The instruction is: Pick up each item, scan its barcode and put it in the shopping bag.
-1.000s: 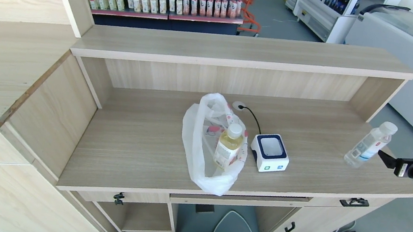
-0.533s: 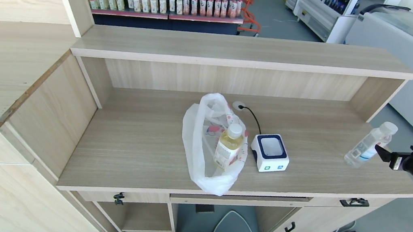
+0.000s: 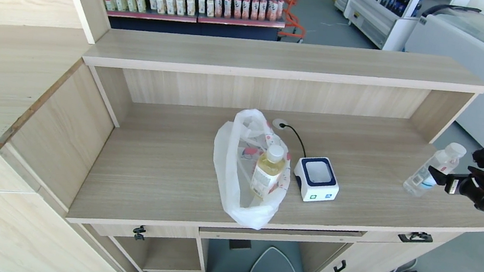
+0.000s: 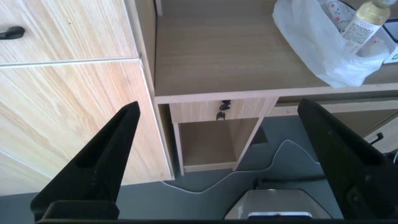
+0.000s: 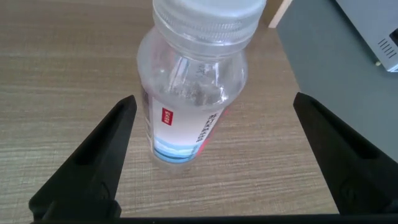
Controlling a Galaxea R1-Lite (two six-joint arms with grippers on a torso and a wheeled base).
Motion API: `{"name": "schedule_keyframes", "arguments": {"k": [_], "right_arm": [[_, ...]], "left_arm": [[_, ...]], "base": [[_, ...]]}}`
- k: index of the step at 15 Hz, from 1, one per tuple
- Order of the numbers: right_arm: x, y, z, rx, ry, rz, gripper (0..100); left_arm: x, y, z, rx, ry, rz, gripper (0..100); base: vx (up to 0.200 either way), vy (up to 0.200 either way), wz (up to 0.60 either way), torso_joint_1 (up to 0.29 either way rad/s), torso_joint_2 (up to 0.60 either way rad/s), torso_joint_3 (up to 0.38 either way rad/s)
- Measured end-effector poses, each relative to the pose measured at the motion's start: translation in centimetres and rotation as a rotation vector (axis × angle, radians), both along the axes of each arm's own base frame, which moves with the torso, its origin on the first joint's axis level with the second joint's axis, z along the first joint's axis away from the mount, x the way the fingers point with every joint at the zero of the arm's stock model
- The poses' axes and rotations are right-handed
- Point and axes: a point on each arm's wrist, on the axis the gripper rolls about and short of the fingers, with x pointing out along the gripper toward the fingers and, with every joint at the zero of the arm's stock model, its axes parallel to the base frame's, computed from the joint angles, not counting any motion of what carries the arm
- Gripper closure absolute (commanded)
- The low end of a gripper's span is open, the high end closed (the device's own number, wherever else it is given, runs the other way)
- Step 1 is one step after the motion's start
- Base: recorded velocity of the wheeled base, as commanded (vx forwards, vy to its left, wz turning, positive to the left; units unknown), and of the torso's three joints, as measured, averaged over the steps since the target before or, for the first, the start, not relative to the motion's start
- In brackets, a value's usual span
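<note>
Wooden tabletop (image 3: 179, 170) holds the clear bottle (image 5: 193, 93) near the right gripper (image 5: 214, 106), whose spread fingers (image 5: 93, 168) should straddle its middle before closing.

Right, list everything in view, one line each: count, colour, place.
clear plastic water bottle: one, clear with white cap, counter's right end
white plastic shopping bag: one, white, mid-counter
yellow drink bottle: one, yellow with white cap, inside the bag
square barcode scanner: one, white and dark blue, right of the bag
light wooden counter: one, beige, centre
shelved bottles: many, mixed, behind the counter
right tool: one, black, open either side of the water bottle
left tool: one, black, open, before the counter's left front
</note>
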Motion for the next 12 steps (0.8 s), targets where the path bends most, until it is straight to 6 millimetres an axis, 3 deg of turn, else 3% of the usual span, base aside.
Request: {"name": "schedule_keyframes", "arguments": {"k": [12], "right_arm": [[3.3,0.8,-1.2,-0.01,-0.003,0.042,0]], "left_arm": [[0.0,0.0,0.0,0.0,0.0,0.0,0]], "base": [[0.0,0.0,0.0,0.0,0.0,0.0]]}}
